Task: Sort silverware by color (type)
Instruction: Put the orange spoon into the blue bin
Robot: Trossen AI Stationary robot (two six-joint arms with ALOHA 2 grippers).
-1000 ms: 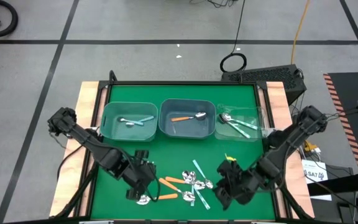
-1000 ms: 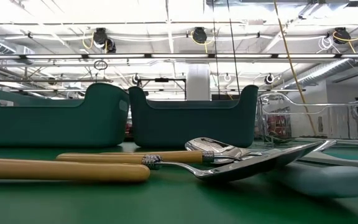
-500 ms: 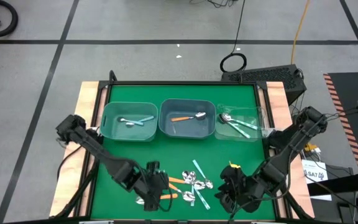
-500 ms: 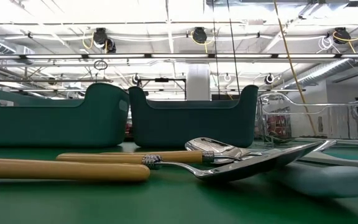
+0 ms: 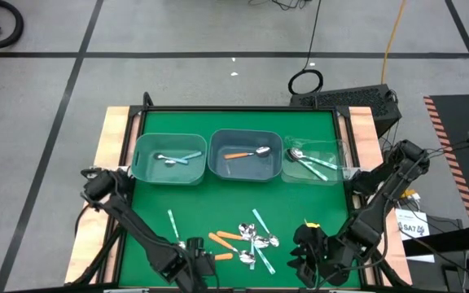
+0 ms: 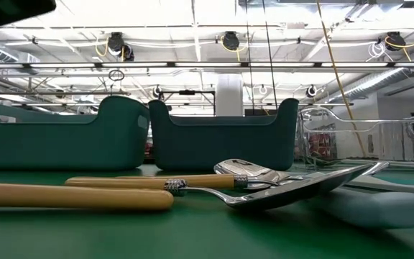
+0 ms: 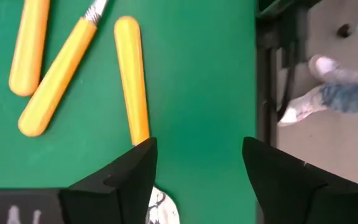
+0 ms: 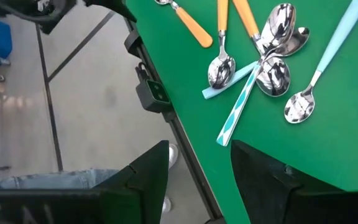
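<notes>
Where the table's near edge cuts the high view: we lose part of the left gripper.
Left gripper (image 7: 194,180): fingers spread, empty, over an orange-handled spoon (image 7: 131,78) whose bowl they half hide.
Right gripper (image 8: 194,171): fingers apart, holding nothing.
Spoon pile (image 5: 247,238): mid-table, overlapping; we cannot count it.
Bins (image 5: 245,155): some spoons inside.

A robotics lab or workshop hall: a grey tiled floor (image 5: 218,32) marked with dark lines, a cable (image 5: 393,32) trailing from twelve o'clock, exposed ceiling pipes (image 6: 207,66) and strip lights, and a green-topped test table (image 5: 226,203) on a wooden base.
</notes>
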